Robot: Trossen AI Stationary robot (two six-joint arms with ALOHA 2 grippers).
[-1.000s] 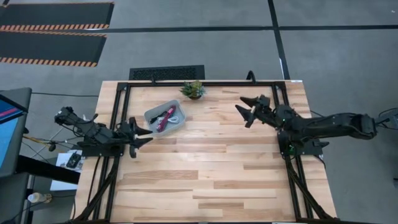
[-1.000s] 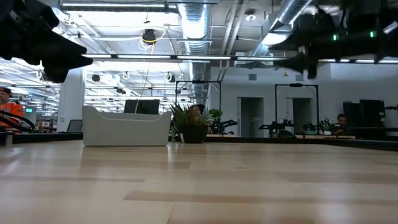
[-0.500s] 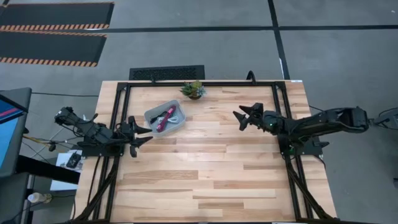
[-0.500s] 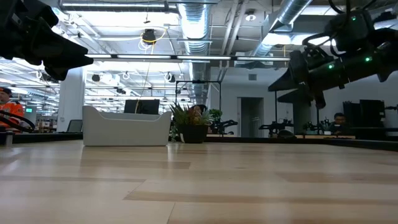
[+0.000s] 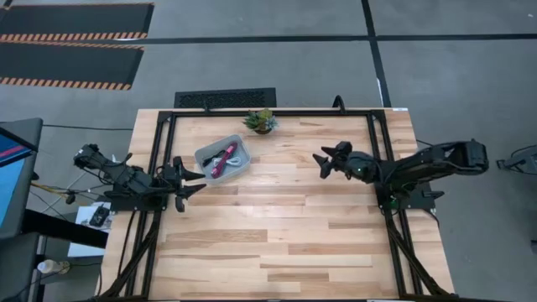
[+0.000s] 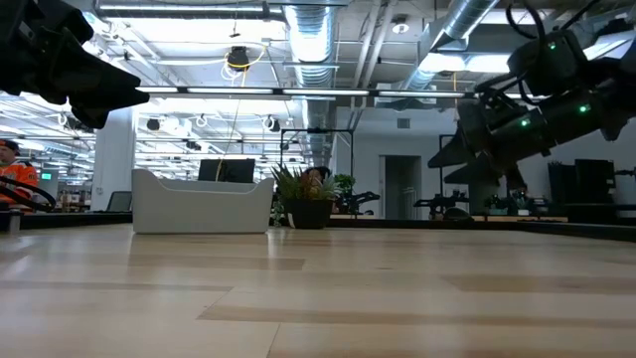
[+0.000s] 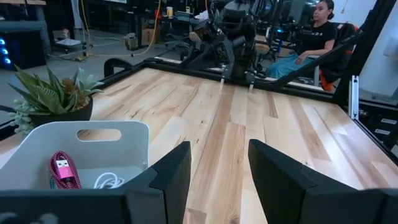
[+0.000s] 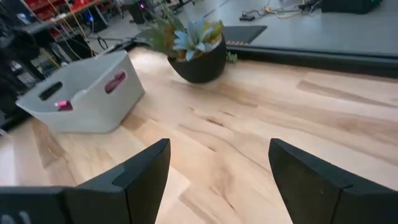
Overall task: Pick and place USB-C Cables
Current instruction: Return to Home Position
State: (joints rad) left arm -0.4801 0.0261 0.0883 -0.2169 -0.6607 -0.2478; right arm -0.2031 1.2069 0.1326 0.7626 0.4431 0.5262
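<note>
The pale bin (image 5: 224, 157) stands on the table's far left part, also the bin (image 7: 87, 155) in the left wrist view and the bin (image 8: 84, 93) in the right wrist view. Inside lie a magenta cable (image 5: 221, 159), (image 7: 64, 172) a black cable and a white cable (image 7: 111, 181); the teal cable stays hidden. My left gripper (image 5: 195, 182) hovers open just left of the bin. My right gripper (image 5: 324, 160) hangs open above the table's right middle, empty.
A small potted plant (image 5: 261, 121) stands at the far edge right of the bin, also the plant (image 6: 303, 194) in the low view. A black frame (image 5: 382, 159) borders the table. Bare wood lies between the grippers and toward the near edge. A seated person (image 7: 311, 37) shows beyond the table.
My right gripper has moved toward the near edge and slightly left, coming lower over the table while staying open. The left arm and the bin have kept still.
</note>
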